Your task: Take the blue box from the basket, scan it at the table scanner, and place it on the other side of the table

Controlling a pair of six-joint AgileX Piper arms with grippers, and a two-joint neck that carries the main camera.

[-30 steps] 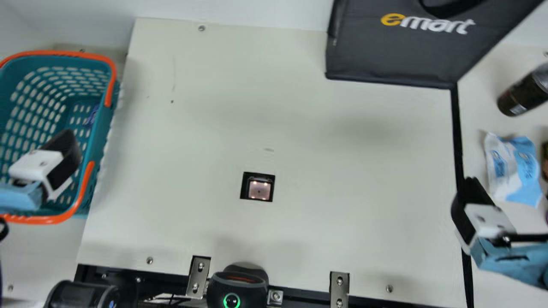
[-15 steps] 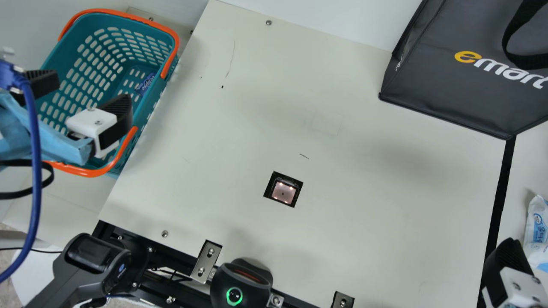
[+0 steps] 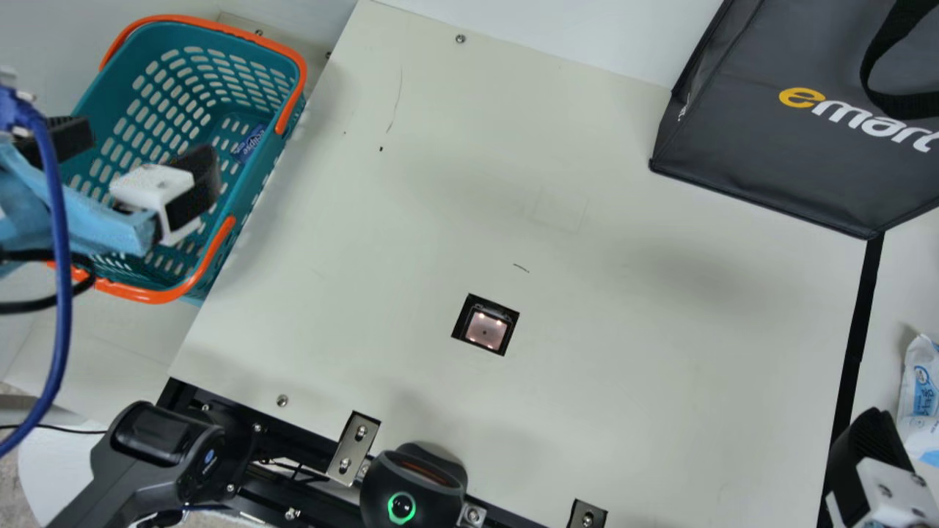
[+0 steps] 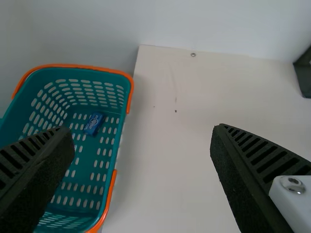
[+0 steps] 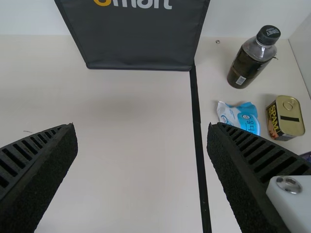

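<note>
My left gripper (image 3: 136,158) hangs over the near part of the teal basket (image 3: 121,84) in the main view, its fingers apart. Inside the basket, against the right side of its floor, lies the blue box (image 3: 250,141). The left wrist view has the blue box (image 4: 95,124) on the basket's bottom, with nothing between the fingers of my left gripper (image 4: 141,145). The table scanner (image 3: 486,328) sits lit in the cream table (image 3: 623,352). One finger of my right gripper (image 3: 873,455) shows at the lower right; in the right wrist view my right gripper (image 5: 141,145) stands open and empty.
A black bag (image 3: 770,147) stands at the back right. Beyond the black strip (image 5: 198,145) are a dark bottle (image 5: 251,58), a blue-white packet (image 5: 239,116) and a gold can (image 5: 285,118). Scanner devices (image 3: 414,484) stand at the near edge.
The camera turned toward the left between the first two pictures. Since then my left gripper has moved slightly up and left in the main view, over the basket; the right one has kept still.
</note>
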